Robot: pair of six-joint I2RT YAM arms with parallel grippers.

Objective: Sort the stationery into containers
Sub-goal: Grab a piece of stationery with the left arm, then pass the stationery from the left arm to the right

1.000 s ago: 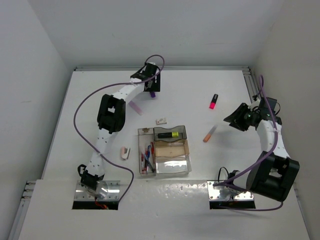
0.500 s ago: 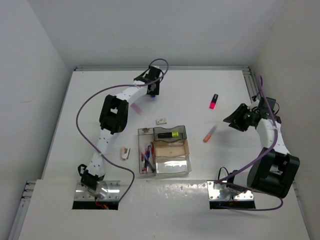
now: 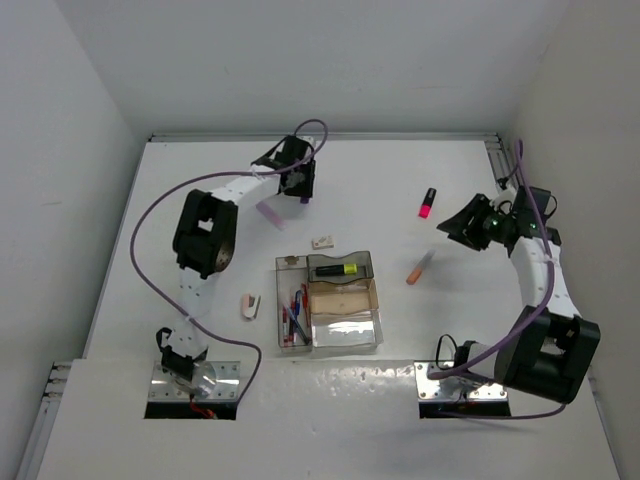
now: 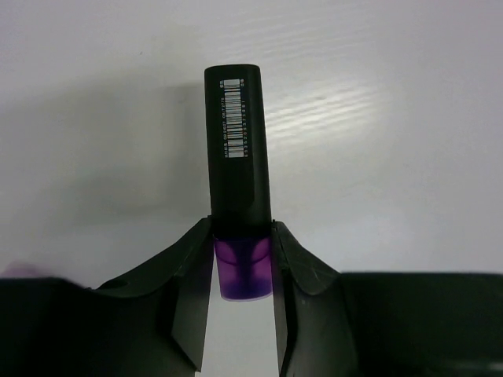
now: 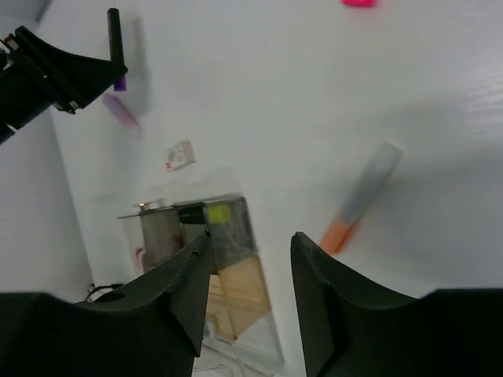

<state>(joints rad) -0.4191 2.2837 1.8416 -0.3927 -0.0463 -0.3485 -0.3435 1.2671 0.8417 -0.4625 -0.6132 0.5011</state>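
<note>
In the left wrist view my left gripper (image 4: 242, 236) is shut on the purple highlighter (image 4: 236, 149), both fingers pressed to it where the black barrel meets the purple cap. From above, this gripper (image 3: 300, 186) stands at the far middle of the table with the highlighter (image 3: 302, 194) under it. My right gripper (image 3: 448, 224) hovers open at the right with nothing between its fingers (image 5: 185, 275). Below it lie an orange highlighter (image 3: 419, 267) and a pink highlighter (image 3: 427, 203). The containers (image 3: 360, 338) cluster at the centre, holding a yellow highlighter (image 3: 338, 268) and several pens (image 3: 295, 312).
A small white eraser (image 3: 321, 241) lies just beyond the trays. A pale pink eraser (image 3: 250, 305) sits left of them. A pale purple strip (image 3: 270, 212) lies under the left forearm. The right wall runs close behind the right arm.
My left gripper has closed on the purple highlighter, and the left arm's elbow has swung left. The right gripper has drifted slightly left and away from the bases.
</note>
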